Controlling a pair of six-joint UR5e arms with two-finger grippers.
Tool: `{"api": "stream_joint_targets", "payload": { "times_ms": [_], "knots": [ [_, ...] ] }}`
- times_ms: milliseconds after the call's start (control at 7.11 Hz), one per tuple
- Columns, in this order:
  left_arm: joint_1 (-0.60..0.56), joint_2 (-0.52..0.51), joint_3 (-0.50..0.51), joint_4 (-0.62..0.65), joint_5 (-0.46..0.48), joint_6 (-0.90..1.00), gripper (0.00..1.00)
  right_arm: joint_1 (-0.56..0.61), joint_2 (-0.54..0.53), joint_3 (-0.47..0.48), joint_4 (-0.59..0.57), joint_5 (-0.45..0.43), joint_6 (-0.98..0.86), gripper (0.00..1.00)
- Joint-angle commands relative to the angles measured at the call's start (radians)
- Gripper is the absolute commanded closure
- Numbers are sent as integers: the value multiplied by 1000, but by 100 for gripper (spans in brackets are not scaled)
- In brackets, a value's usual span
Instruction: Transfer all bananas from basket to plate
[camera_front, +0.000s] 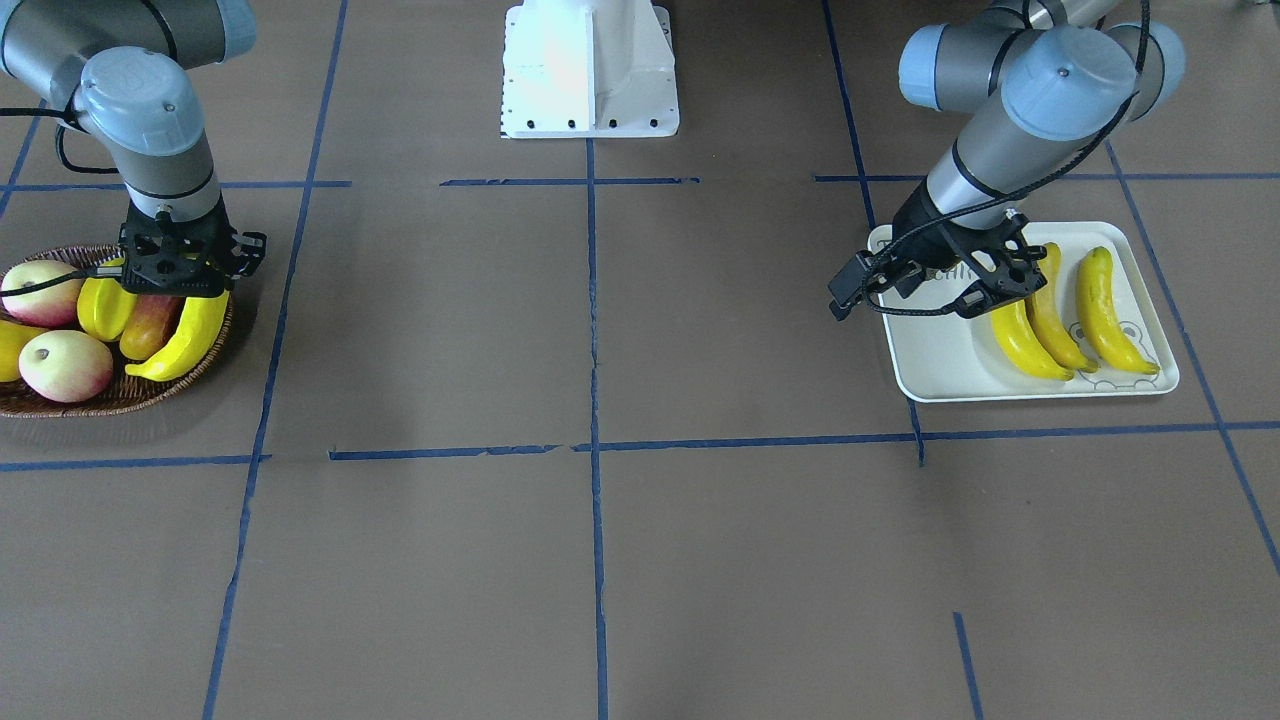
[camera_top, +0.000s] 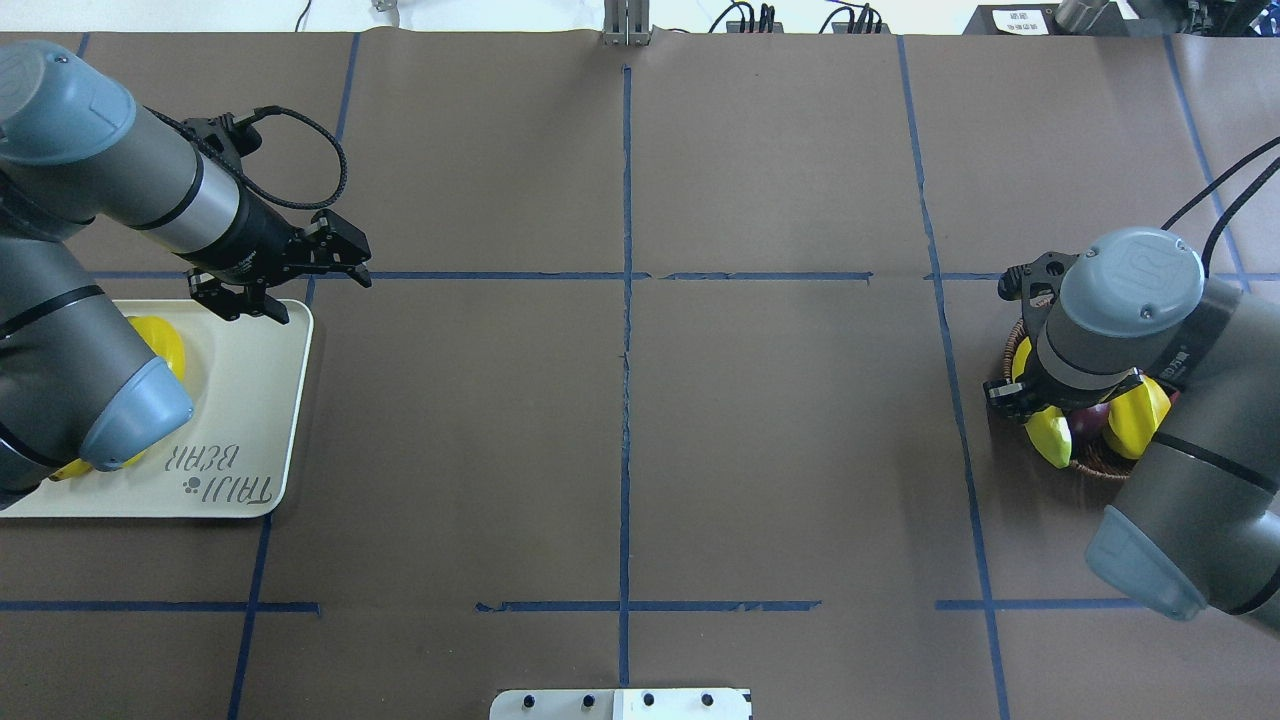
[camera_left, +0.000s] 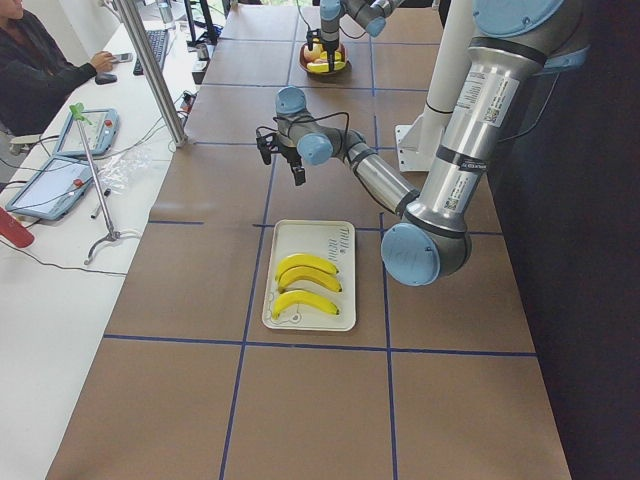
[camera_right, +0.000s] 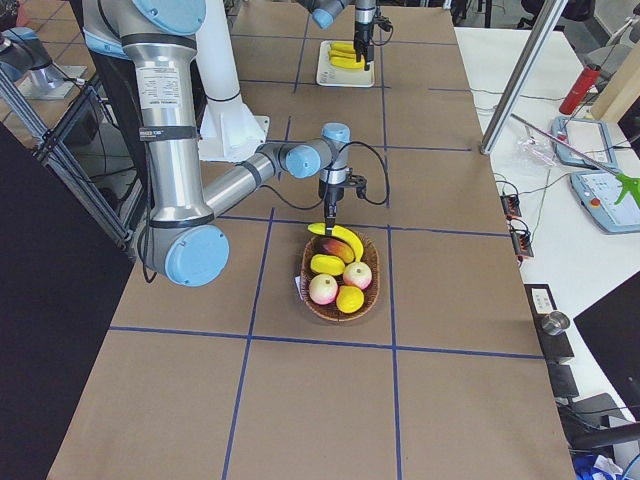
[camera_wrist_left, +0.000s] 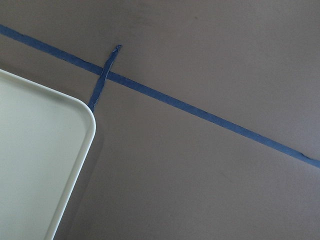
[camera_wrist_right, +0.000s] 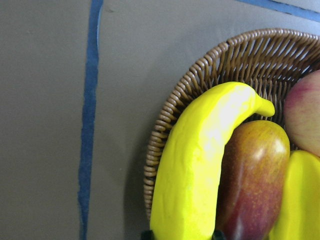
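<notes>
Bananas (camera_front: 1060, 315): three lie side by side on the plate (camera_front: 940, 375) at the front view's right, with the left gripper (camera_top: 322, 292) spread and empty over its corner. At far left, the right gripper (camera_front: 175, 285) pinches the last banana (camera_front: 185, 340) in the basket (camera_front: 120, 400); a clean lift looks next.
</notes>
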Motion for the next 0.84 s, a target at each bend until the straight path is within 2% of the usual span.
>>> {"api": "stream_joint_targets", "payload": {
  "times_ms": [0,141,281,562,703],
  "knots": [
    [0,-3,1,0,-1,0,0,19,8,65,-35,0,5,98],
    [0,-5,1,0,-1,-2,0,33,20,105,-35,5,14,100],
    [0,-20,1,-1,-2,-2,0,39,95,110,-32,9,17,100],
    [2,-66,-11,-30,-11,-64,0,36,234,130,-24,118,49,100],
    [15,-93,-11,-109,-11,-131,0,33,293,133,-20,155,63,100]
  ]
}}
